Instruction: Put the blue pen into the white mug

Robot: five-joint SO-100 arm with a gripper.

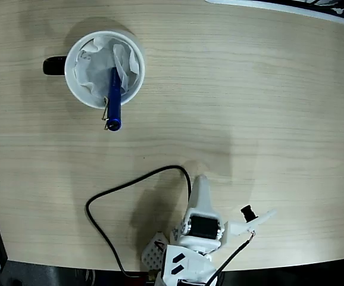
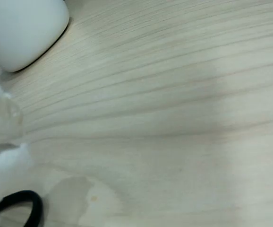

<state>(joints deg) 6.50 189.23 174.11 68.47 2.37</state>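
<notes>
Resting empty near the table's (image 1: 267, 89) bottom edge, pincer (image 1: 200, 182) aperture unclear.

The arm (image 1: 200, 229) is white plastic with a black servo block (image 1: 203, 226), and a black cable (image 1: 119, 193) loops from its base.

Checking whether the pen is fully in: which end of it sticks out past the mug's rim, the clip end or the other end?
The clip end: the blue pen leans over the white mug's lower rim with its gold clip outside, while the other end sits inside on the paper lining.
</notes>
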